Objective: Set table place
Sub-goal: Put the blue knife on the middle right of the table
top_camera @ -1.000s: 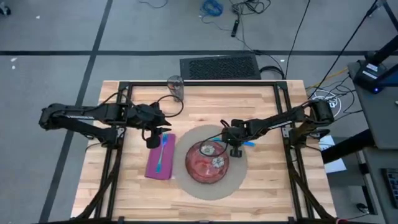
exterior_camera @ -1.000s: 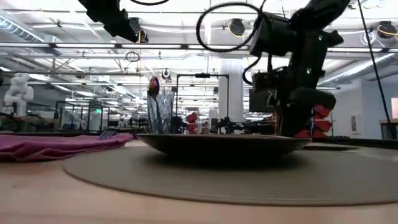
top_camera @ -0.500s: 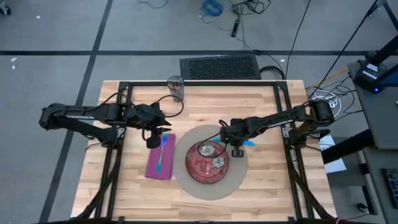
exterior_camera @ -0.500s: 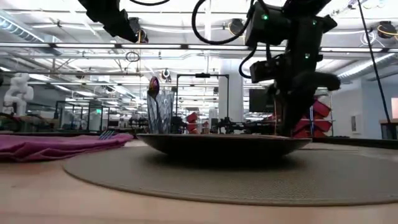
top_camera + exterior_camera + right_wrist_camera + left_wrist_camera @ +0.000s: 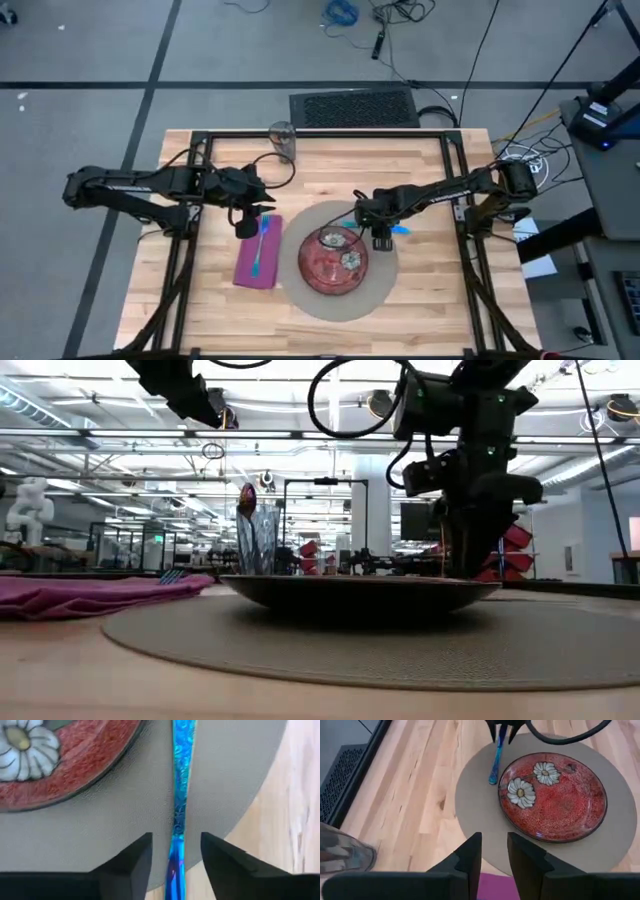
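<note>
The right gripper [image 5: 381,237] has shifted slightly along the table [image 5: 430,290], open fingers straddling the blue utensil [image 5: 178,815] on the mat [image 5: 100,845] beside the plate [image 5: 334,258]; grasp likely next. Left gripper [image 5: 492,860] waits, open.

Two dark jointed arms, looping black cables

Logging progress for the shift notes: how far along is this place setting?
Done: plate on the round mat, fork on the purple napkin. Under way: right gripper, fingers open around a blue utensil on the mat beside the plate. Left gripper hovers open. The glass sits at the table's far edge.
</note>
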